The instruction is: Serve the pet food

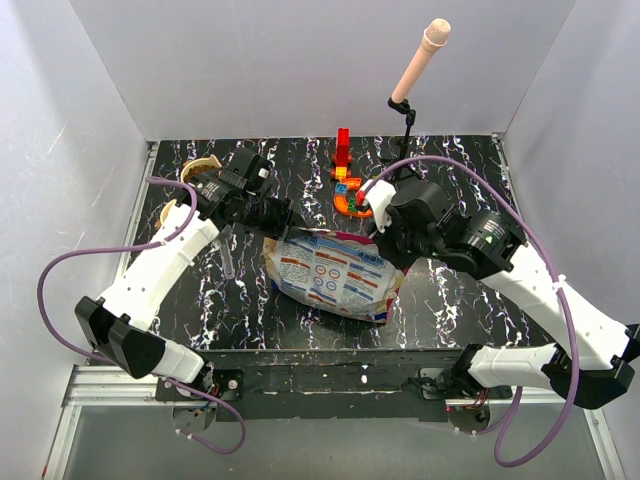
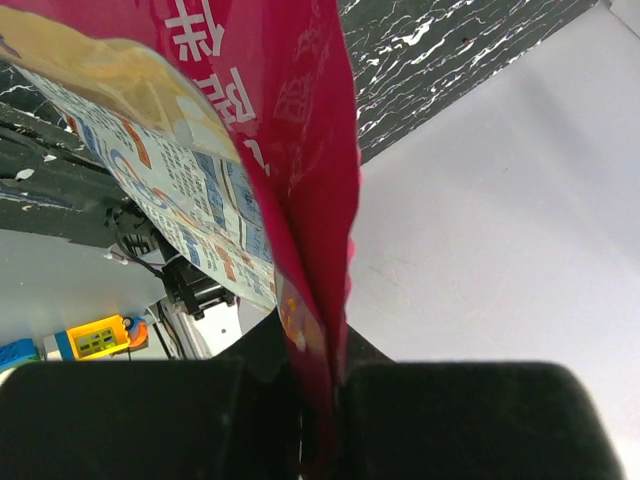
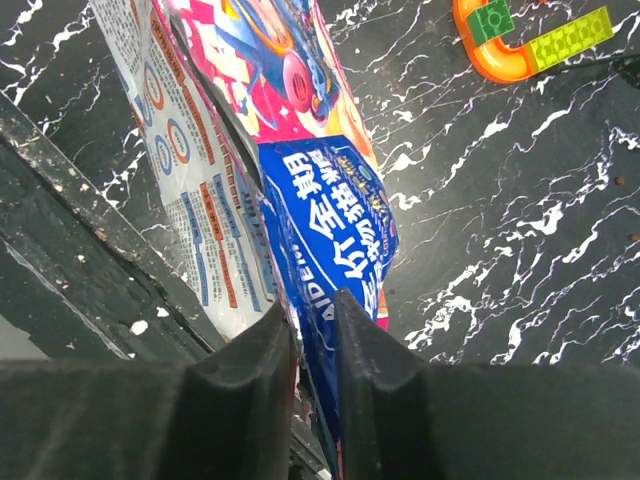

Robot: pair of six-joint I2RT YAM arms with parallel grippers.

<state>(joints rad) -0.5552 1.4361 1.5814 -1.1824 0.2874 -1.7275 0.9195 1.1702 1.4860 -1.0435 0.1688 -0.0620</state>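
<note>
Left wrist: jaws pinch pet food bag [image 2: 290,180]; right wrist: jaws opening at its edge.

The glossy foil pet-food bag [image 1: 335,272] is white, blue and magenta; the flat tabletop [image 1: 250,312] is black with white marble veins.

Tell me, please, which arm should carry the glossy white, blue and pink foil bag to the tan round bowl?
Probably left: the bowl lies beside left gripper; right gripper, opening at the bag's edge, is farther.
</note>
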